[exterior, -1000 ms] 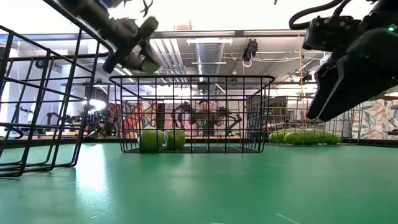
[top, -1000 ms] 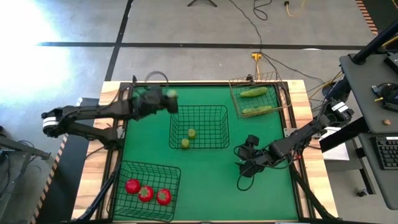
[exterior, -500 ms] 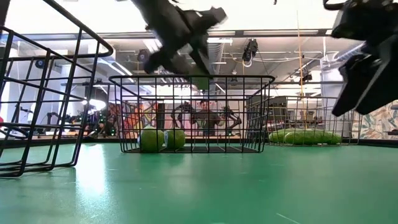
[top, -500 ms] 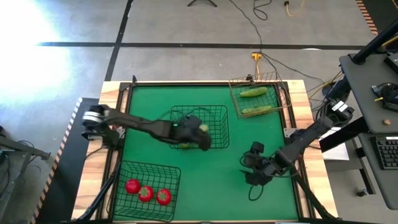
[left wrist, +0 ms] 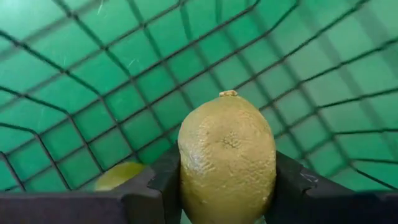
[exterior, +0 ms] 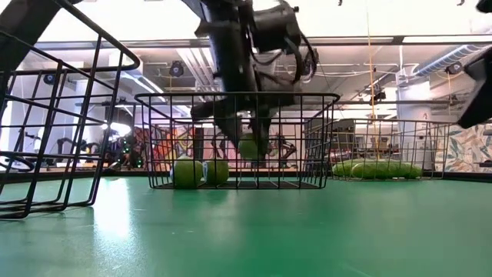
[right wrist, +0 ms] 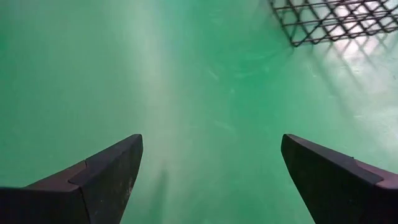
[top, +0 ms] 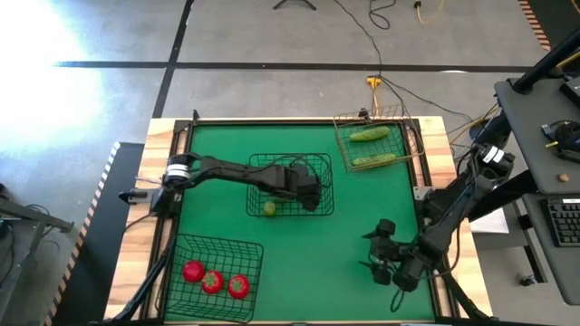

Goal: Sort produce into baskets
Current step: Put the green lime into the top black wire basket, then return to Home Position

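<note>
Three wire baskets were recorded on the green table (top: 217,145). One dark basket, the middle basket (top: 290,184), was entered from above by the left gripper (top: 304,187), whose two fingers (left wrist: 155,186) were closed against the sides of a pale yellow-green fruit (left wrist: 227,158). In the low view the held fruit (exterior: 248,148) was seen hanging inside the basket, above its floor and apart from it. From above this fruit was hidden under the gripper and arm. Two more yellow-green fruits (exterior: 188,172) were noted on the basket floor in the low view; only one loose fruit (top: 269,208) could be made out from above, the other being covered by the arm. In the left wrist view a blurred yellow-green shape (left wrist: 118,176) was partly cut off behind a finger.

A second dark basket, the near-left basket (top: 213,276), held three red tomatoes (top: 212,281); in the low view only part of its wire frame was shown.

The tan basket (top: 376,140) at the far right corner held two cucumbers (top: 370,134), seen as a blurred green mass through the mesh in the low view.

The right gripper (top: 394,263) was placed over bare table near the right edge, its fingers (right wrist: 99,171) spread wide and holding nothing.
</note>
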`<state>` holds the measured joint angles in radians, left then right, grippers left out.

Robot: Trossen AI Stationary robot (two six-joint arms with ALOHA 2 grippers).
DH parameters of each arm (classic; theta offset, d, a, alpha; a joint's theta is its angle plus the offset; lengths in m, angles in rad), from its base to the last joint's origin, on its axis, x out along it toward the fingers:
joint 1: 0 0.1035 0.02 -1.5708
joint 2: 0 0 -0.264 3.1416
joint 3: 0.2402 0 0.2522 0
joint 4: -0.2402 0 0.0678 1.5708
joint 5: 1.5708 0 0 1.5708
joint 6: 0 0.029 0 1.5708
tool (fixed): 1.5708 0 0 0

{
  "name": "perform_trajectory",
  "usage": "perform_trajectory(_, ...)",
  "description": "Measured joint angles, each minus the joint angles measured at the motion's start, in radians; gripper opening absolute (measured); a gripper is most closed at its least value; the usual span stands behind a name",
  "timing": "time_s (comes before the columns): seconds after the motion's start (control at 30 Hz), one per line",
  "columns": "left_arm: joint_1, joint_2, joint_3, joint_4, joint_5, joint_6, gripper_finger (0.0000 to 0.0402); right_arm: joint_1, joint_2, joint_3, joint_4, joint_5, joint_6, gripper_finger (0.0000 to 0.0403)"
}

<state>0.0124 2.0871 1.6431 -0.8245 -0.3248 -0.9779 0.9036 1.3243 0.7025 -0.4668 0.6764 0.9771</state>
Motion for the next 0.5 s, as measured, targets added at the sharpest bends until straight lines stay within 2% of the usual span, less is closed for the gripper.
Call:
perform_trajectory(0.23,0.004,0.027,-0.002,0.0,-0.003,-0.019,0.0188,0.084,0.0,0.0,0.002,-0.003,-0.033,0.0376)
perform_trajectory(0.37,0.002,0.025,-0.002,0.001,-0.004,-0.016,0.0225,0.093,0.0,0.005,0.002,-0.004,-0.061,0.0376)
perform_trajectory(0.5,-0.012,-0.001,0.003,0.004,-0.006,0.038,0.0249,0.079,-0.018,0.041,-0.006,-0.03,-0.163,0.0376)
